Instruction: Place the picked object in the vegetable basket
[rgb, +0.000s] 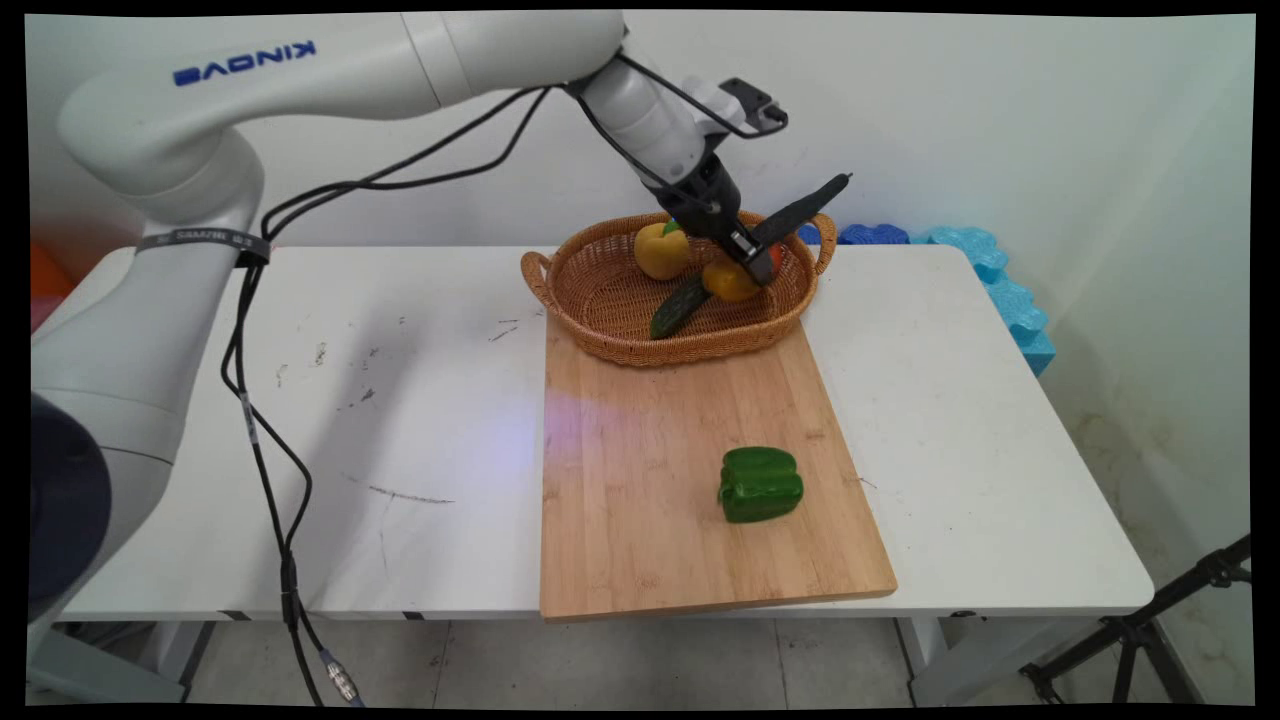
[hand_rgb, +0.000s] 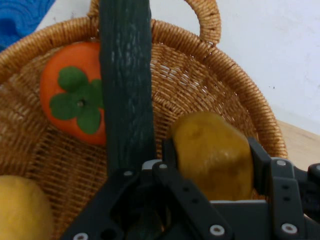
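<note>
My gripper (rgb: 750, 272) (hand_rgb: 212, 150) reaches down into a wicker basket (rgb: 640, 350) (hand_rgb: 240, 80) at the back of the table. It is shut on a yellow-orange fruit (rgb: 726, 283) (hand_rgb: 215, 160), with a finger on each side of it. A long dark green cucumber (rgb: 680, 305) (hand_rgb: 126, 90) lies just outside one finger, its far end rising over the rim near a handle. An orange persimmon (rgb: 777, 253) (hand_rgb: 70, 85) with a green calyx sits beyond it. A round yellow fruit rests at the basket's back left.
A wooden cutting board (rgb: 640, 480) runs from the basket to the table's near edge, with a green bell pepper (rgb: 760, 485) lying on it. Blue foam pieces (rgb: 1000, 290) (hand_rgb: 20, 15) line the wall behind and to the right. Black cables (rgb: 260, 450) hang at the left.
</note>
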